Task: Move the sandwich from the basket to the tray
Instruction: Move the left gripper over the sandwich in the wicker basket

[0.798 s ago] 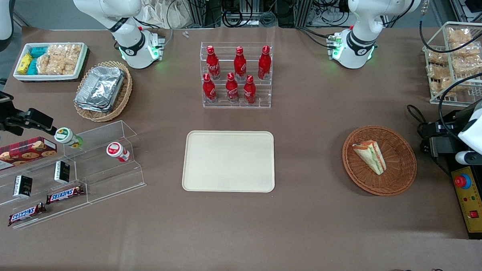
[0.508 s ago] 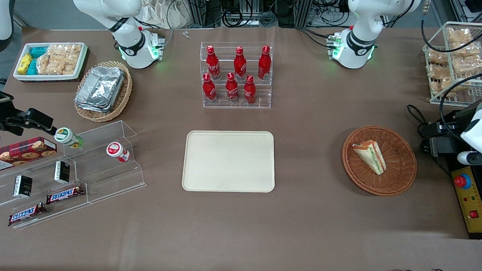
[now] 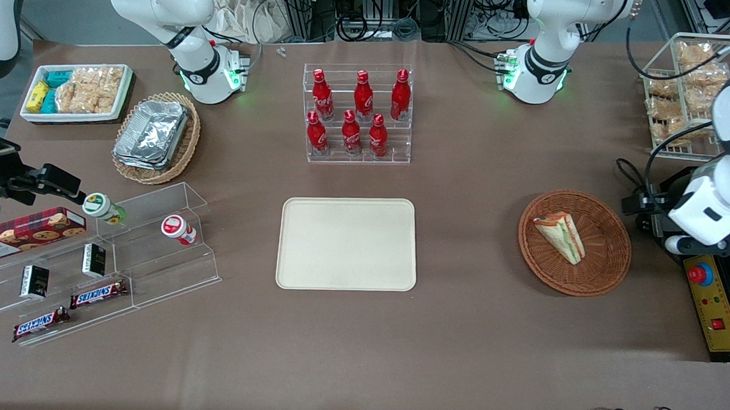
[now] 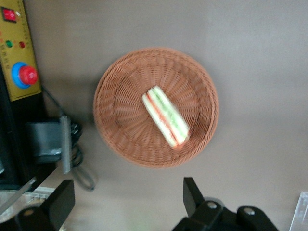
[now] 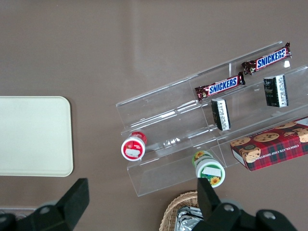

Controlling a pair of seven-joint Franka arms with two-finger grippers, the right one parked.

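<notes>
The sandwich, a wrapped white-bread wedge with green and orange-red layers, lies in the round reddish-brown wicker basket toward the working arm's end of the table. The left wrist view shows the sandwich lying in the basket. My left gripper hangs above the table beside the basket's rim, apart from it. In the wrist view the gripper is open and empty. The cream-beige tray lies bare at the table's middle.
A yellow control box with a red button and a black box with cables stand beside the basket. A clear rack of red bottles stands farther from the camera than the tray. A wire rack of snack bags is near the working arm.
The left arm has come down a little beside the basket, bringing the gripper closer to the table. The sandwich, basket and tray have not moved.
</notes>
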